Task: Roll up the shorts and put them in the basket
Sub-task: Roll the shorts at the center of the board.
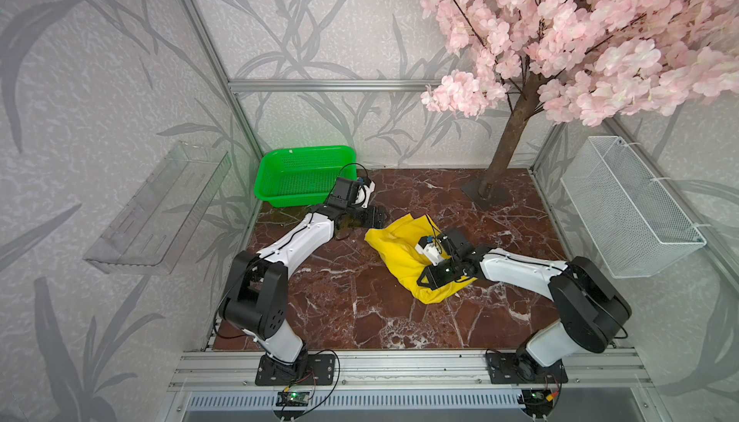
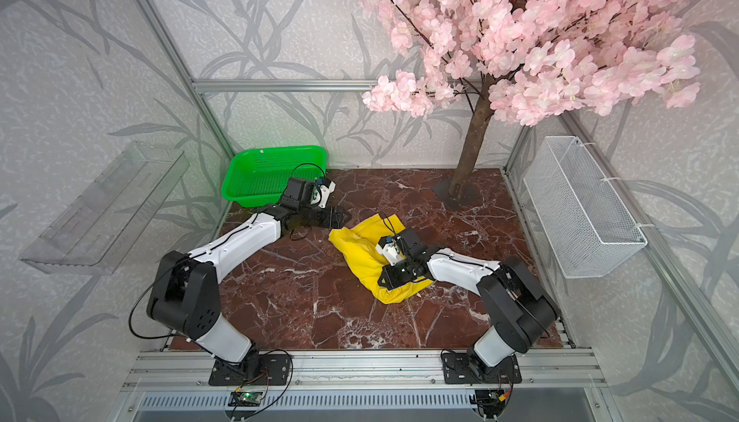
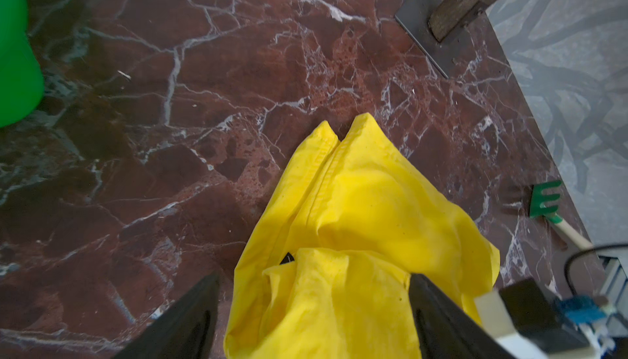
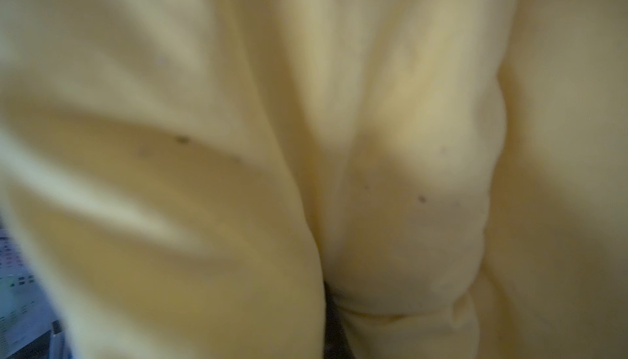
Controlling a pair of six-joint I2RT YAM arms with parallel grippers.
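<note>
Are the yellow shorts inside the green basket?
No, the shorts lie crumpled on the marble table, apart from the green basket.

Two white-and-black robot arms, the left arm [image 1: 296, 240] and the right arm [image 1: 520, 268], are sharing one red-brown marble tabletop [image 1: 360, 312] with one pair of bright yellow fabric shorts [image 1: 396, 256], one green plastic basket [image 1: 280, 156], one green toy rake with a wooden handle [image 3: 545, 201] and one pink-blossomed artificial tree [image 1: 516, 136]. One white wire-mesh basket [image 1: 632, 216] and one clear plastic shelf [image 1: 160, 208] are hanging on the walls.

Bright yellow shorts [image 1: 396, 252]; red-brown tabletop [image 1: 360, 312] (white-veined marble pattern); green basket [image 1: 308, 149].
</note>
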